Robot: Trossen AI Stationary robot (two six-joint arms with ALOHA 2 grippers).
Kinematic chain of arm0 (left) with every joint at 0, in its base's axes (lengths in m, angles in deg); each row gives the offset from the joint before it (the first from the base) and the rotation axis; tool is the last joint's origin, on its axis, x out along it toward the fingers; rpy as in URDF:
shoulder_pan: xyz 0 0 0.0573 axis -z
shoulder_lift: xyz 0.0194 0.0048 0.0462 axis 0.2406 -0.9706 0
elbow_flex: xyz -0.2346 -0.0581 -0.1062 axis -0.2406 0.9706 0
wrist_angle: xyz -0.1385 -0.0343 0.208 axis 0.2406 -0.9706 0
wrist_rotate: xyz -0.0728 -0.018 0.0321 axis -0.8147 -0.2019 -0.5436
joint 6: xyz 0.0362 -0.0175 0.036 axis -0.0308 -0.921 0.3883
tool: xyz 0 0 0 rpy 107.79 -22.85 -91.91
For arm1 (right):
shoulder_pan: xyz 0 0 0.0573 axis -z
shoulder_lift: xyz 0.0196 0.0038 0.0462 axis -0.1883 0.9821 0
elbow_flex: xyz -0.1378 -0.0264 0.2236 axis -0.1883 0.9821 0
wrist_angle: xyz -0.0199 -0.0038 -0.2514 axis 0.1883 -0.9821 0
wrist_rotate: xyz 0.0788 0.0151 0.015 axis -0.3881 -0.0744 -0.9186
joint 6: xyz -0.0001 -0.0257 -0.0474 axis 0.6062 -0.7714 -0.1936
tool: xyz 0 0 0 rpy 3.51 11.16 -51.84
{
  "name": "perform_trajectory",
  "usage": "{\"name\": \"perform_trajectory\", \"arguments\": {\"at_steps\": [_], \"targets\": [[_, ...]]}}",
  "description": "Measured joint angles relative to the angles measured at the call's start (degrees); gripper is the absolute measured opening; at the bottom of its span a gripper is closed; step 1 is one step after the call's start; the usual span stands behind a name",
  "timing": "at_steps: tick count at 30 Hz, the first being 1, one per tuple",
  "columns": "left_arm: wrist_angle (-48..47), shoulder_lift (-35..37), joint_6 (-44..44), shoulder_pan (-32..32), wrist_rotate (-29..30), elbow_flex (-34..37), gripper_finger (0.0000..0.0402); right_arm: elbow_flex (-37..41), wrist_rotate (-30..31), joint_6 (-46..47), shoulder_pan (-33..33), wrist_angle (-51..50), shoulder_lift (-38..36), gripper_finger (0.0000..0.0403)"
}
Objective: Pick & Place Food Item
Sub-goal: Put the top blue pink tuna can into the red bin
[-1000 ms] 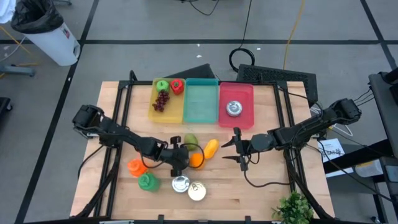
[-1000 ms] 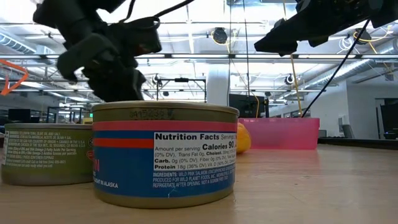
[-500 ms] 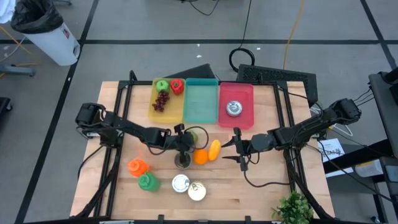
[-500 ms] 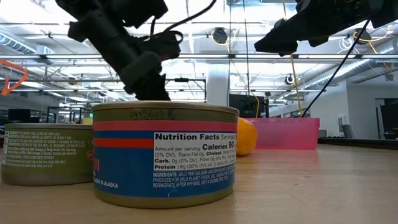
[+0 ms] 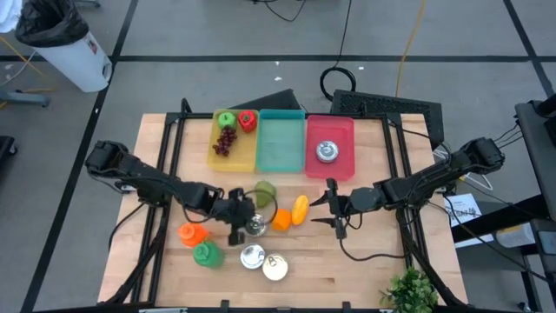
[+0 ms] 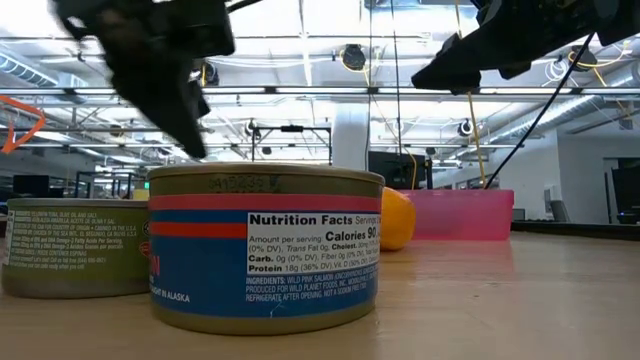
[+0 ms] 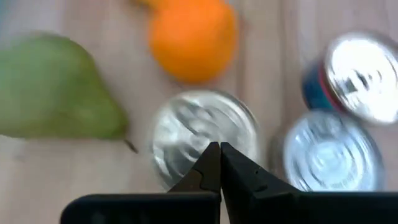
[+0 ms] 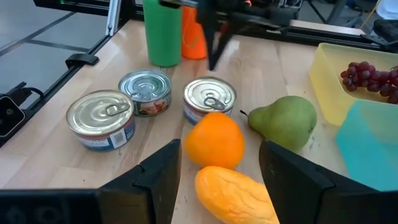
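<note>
Three tins stand near the table's near edge. The middle tin (image 5: pixel 254 227) (image 7: pixel 205 134) (image 8: pixel 209 98) has a ring-pull lid. My left gripper (image 5: pixel 242 224) (image 7: pixel 219 152) is shut and hovers just left of this tin. In the right wrist view, the left gripper (image 8: pixel 214 50) stands clear above the table. An orange (image 5: pixel 281 219) (image 8: pixel 214 142), a mango (image 5: pixel 300 209) (image 8: pixel 233 193) and a green pear (image 5: pixel 264 191) (image 8: pixel 283 119) lie on the wood. My right gripper (image 5: pixel 334 209) (image 8: pixel 219 152) is open and hovers right of the mango.
Along the far edge sit a yellow tray (image 5: pixel 217 152) with grapes, an apple and a pepper, a teal tray (image 5: pixel 281 143), and a pink tray (image 5: pixel 343 130) holding a tin. Orange and green bottles (image 5: pixel 189 233) (image 5: pixel 206 254) stand near the left arm.
My left gripper swung toward the far edge, then drew back toward the table's left and near side. The ring-pull tin it covered a second ago now stands uncovered on the wood. The orange has shifted slightly to the right.
</note>
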Motion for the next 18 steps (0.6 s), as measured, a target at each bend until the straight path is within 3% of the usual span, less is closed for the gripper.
{"name": "perform_trajectory", "arguments": {"at_steps": [4, 10, 18], "targets": [[-2.7, -3.2, -0.9, 3.2, 0.2, 0.1, 0.0008, 0.0, 0.0, 0.0, 0.0, 0.1, 0.0, 0.0201], [1.9, -7.3, -0.6, 3.6, 0.4, -0.2, 0.0007, 0.0, 0.0, -0.1, 0.1, 0.7, 0.0, 0.0201], [7.0, -8.6, 4.1, -0.7, 10.7, 0.1, 0.0031, 0.0, 0.1, -1.5, 0.1, 1.1, 0.0, 0.0201]]}}
